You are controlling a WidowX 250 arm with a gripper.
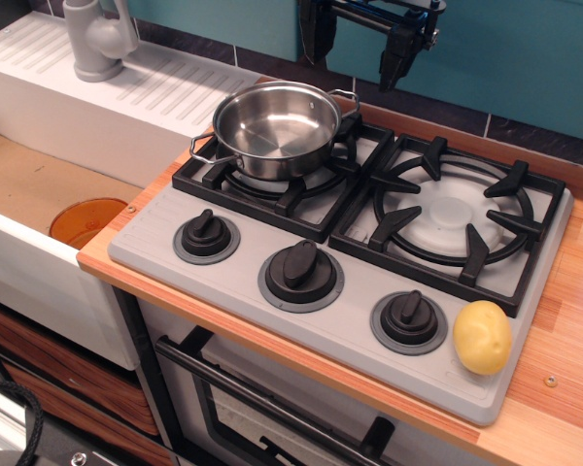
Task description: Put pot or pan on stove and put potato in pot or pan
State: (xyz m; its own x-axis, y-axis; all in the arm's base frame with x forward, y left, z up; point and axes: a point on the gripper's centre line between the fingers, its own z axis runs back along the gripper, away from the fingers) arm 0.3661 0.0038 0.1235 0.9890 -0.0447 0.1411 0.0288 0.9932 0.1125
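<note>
A shallow stainless-steel pot point(277, 126) with two small loop handles sits on the black grate of the left burner, in the upper middle of the frame, and its bowl is empty. It rests on the grey toy stove point(243, 311), which fills the centre of the picture — two burners, three black round knobs along the front and an oven door below. The yellow potato point(482, 337) lies on the stove's grey front panel at the lower right, just beside the right-hand knob point(410, 319) and well apart from the pot. The tool point(360, 49) hangs at the top of the frame, above and behind the pot, its two dark fingers apart and holding nothing. The stove is set into a wooden counter point(564, 320). At the left, an orange round disc point(85, 221) lies in a white sink point(39, 282), with a grey tap point(95, 39) at the upper left.
</note>
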